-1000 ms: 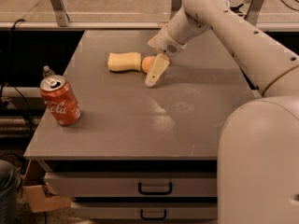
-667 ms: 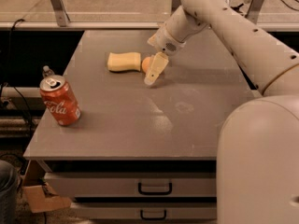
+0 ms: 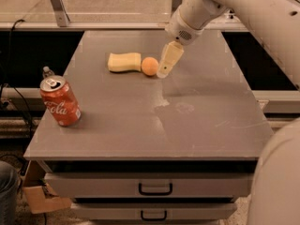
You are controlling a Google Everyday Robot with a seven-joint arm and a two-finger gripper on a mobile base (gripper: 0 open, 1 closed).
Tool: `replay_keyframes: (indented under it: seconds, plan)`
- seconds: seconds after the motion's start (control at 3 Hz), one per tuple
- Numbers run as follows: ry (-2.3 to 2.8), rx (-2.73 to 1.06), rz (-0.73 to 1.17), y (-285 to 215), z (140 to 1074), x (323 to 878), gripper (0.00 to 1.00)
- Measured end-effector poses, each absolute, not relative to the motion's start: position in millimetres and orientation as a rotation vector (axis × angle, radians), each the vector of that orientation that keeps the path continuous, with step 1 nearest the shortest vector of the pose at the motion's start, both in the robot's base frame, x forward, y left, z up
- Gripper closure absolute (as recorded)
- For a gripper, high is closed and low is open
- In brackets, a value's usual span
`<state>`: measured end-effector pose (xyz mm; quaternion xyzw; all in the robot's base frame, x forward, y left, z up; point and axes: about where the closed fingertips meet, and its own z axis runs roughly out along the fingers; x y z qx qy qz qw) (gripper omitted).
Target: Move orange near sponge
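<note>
Here, a small orange [image 3: 150, 66] sits on the grey table [image 3: 206, 125], toward the far edge and a little left of the middle. It lies just beside the right end of a pale yellow sponge [image 3: 124, 62], so close that no gap shows between the two. The sponge lies flat, its long side running roughly along the far edge.

The robot's cream-coloured pincer [image 3: 164, 70] hangs just to the right of the orange. It is angled down and leftward from the arm [image 3: 197, 8], which reaches in over the far right corner. Its tip is low over the table next to the fruit. Whether it touches the orange cannot be told, but the pincer is spread wide. The orange itself rests on the table.

A red soda can [image 3: 59, 101] stands upright by the left edge, nearer the near left corner and well apart from the orange and sponge. Below the near edge, two drawers [image 3: 155, 188] with dark handles face the camera. The robot's pale body [image 3: 276, 182] fills the space past the near right corner.
</note>
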<state>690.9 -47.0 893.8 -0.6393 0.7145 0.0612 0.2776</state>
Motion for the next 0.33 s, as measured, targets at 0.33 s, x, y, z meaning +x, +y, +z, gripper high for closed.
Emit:
replay_keyframes:
  seconds: [0.33]
  plan:
    - [1.919,-1.72,0.161,-45.3,895.8,687.5,0.0]
